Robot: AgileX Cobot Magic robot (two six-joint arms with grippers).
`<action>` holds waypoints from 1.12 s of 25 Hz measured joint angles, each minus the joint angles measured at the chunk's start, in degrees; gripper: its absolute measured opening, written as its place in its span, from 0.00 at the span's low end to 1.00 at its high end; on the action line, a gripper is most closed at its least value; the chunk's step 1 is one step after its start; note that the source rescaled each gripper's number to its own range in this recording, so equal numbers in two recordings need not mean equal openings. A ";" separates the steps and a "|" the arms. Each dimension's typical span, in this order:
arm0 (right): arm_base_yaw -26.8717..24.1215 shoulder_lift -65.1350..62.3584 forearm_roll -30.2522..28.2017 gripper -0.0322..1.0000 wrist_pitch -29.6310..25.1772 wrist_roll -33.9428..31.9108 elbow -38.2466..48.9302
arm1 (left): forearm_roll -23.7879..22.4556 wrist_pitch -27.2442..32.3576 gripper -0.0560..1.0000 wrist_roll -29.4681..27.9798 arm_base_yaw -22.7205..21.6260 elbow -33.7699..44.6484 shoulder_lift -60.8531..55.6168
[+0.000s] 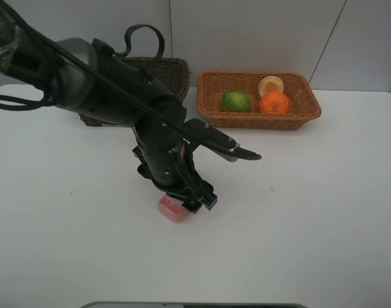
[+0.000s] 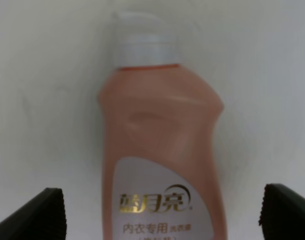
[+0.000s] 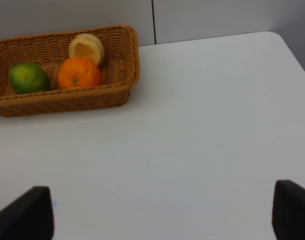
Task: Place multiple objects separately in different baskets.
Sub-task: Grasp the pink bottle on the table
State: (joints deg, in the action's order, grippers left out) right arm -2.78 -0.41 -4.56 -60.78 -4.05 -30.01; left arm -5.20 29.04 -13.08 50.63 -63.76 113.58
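Claw L [image 2: 162, 215] wide | pink btl [image 2: 160, 140] btwn tips, gap each side

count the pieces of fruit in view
3, all in the light tan basket: a green citrus on the left, an orange to its right, a pale yellow fruit behind the orange. The left arm covers much of the dark basket, so more may be hidden.

Baskets, two: dark brown basket [image 1: 173, 74]; light tan basket [image 1: 259, 122]; fruits, three: green citrus [image 1: 236, 101]; orange [image 1: 274, 102]; pale yellow fruit [image 1: 270, 85]; bottles, one: pink bottle [image 2: 160, 145].
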 joint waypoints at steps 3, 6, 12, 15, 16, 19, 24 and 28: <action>0.00 0.00 0.00 0.90 0.00 0.00 0.00 | 0.21 -0.53 1.00 0.00 0.00 0.00 0.06; 0.00 0.00 0.00 0.90 0.00 0.00 0.00 | 0.90 -1.23 1.00 1.12 0.00 0.00 0.06; 0.00 0.00 0.00 0.90 0.00 0.00 0.00 | 2.47 -1.72 1.00 4.87 0.00 0.00 0.06; 0.00 0.00 0.00 0.90 0.00 0.00 0.00 | 3.50 -2.72 1.00 7.78 0.00 0.00 0.06; 0.00 0.00 0.00 0.90 0.00 0.00 0.00 | 3.74 -2.85 1.00 9.08 0.00 0.00 0.06; 0.00 0.00 0.00 0.90 0.00 0.00 0.00 | 4.00 -2.66 1.00 14.00 0.00 -0.53 0.07; 0.00 0.00 0.00 0.90 0.00 0.00 0.00 | 4.00 -1.91 1.00 24.57 0.00 -1.75 0.07; 0.00 0.00 0.00 0.90 0.00 0.00 0.00 | 4.29 -1.80 1.00 29.79 -0.27 -1.74 0.07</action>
State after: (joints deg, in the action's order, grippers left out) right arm -2.78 -0.41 -4.56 -60.78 -4.05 -30.01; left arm -0.91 27.25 16.70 50.36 -65.50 113.65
